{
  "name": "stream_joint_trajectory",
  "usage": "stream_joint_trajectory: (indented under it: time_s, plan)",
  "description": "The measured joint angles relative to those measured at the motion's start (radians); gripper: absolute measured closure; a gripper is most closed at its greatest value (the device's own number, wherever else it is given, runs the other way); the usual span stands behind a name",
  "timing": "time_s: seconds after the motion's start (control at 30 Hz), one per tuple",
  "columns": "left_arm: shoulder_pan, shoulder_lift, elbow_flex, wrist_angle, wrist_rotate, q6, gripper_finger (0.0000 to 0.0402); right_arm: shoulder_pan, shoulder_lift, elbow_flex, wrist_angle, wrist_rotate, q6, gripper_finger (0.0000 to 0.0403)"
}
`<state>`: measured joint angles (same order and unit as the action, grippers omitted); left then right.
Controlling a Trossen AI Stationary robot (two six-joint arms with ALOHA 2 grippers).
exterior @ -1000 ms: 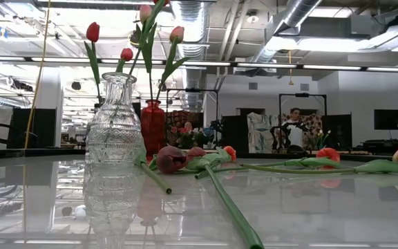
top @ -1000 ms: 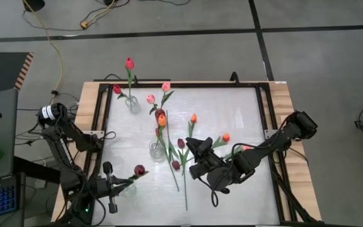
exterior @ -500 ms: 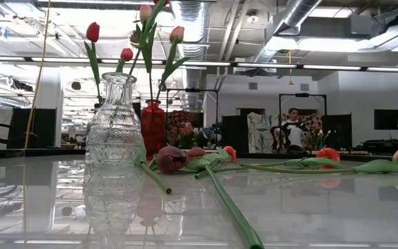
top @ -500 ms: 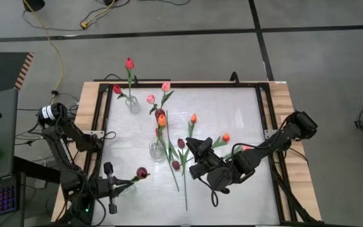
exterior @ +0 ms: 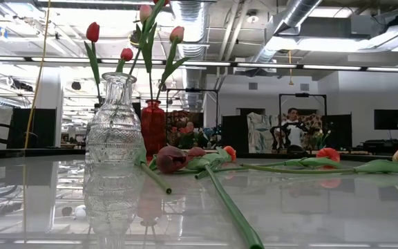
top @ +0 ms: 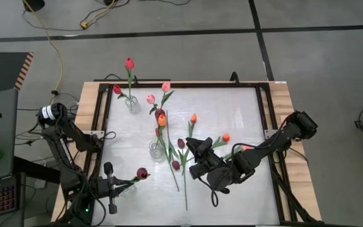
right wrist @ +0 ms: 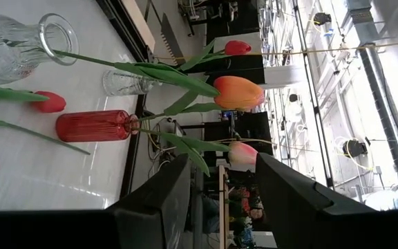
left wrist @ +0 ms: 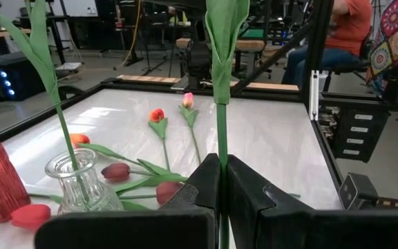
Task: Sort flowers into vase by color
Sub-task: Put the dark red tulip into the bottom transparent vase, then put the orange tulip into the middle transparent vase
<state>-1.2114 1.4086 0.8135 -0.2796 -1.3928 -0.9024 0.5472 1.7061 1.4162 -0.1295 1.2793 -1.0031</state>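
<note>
My left gripper (top: 113,185) (left wrist: 221,173) is at the table's near left corner, shut on a tulip with a dark maroon head (top: 142,172). My right gripper (top: 193,154) (right wrist: 221,187) is open and sits mid-table, beside loose tulips lying flat: maroon heads (top: 181,143) (top: 176,165) and orange heads (top: 193,117) (top: 225,137). A clear vase (top: 133,104) at the far left holds red tulips. A red vase (top: 159,115) (exterior: 153,128) holds pink ones. A second clear vase (top: 156,151) (exterior: 115,131) holds an orange tulip (top: 162,120). My left gripper pinches the tulip's green stem (left wrist: 221,131) between its two fingers. The stem runs out from between the fingers toward the table's right, leaf (left wrist: 225,28) beyond them, maroon head at the free end. The flower looks lifted clear of the table.
A dark frame (top: 99,120) runs around the shiny tabletop. Long stems (top: 185,183) of the loose tulips stretch toward the near edge, in front of my right gripper. A pinkish tulip (top: 247,148) lies under the right arm. A person (exterior: 294,124) sits in the room beyond.
</note>
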Motion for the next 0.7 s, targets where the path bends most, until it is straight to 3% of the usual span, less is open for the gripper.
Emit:
stream_joint_trajectory:
  time_s: [0.33,0.7]
  plan:
    - [0.000,0.000,0.000,0.000,-0.001,0.008,0.0396,0.000,0.000,0.000,0.000,0.000,0.000,0.0212]
    - [0.000,0.000,0.000,-0.001,0.020,0.078,0.0309,0.000,0.000,0.000,0.000,0.000,-0.003,0.0212]
